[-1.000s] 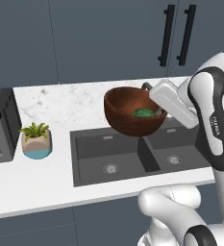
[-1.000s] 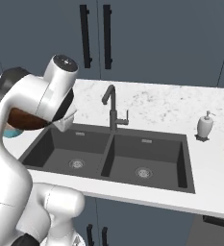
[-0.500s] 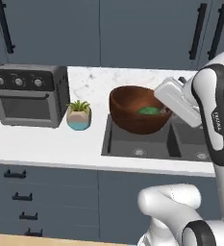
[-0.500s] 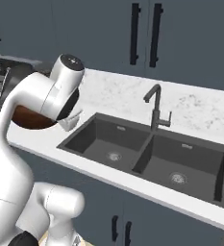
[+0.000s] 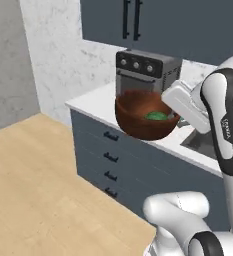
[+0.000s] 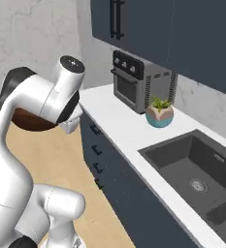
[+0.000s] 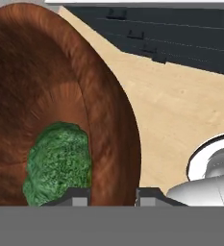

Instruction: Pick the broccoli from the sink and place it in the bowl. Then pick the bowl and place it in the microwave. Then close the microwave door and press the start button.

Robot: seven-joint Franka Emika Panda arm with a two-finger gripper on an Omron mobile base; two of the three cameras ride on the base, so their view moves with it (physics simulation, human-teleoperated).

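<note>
Since half a second ago the base has swung left: light wooden plank floor (image 5: 33, 170) now fills the left, with the counter's end in view. White speckled stone countertop (image 6: 134, 135) over dark blue drawer fronts (image 5: 113, 165). Round reddish-brown wooden bowl (image 5: 145, 120) hangs in the air before a black countertop oven (image 5: 147, 72), the lumpy bright green broccoli (image 7: 58, 163) inside it. Gripper (image 7: 112, 196) fingers clamp the bowl's rim. Dark grey sink (image 6: 201, 169) at the right.

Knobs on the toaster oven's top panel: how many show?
3, in a row across the top of the toaster oven, which stands on the counter behind the held bowl. None look hidden.
</note>
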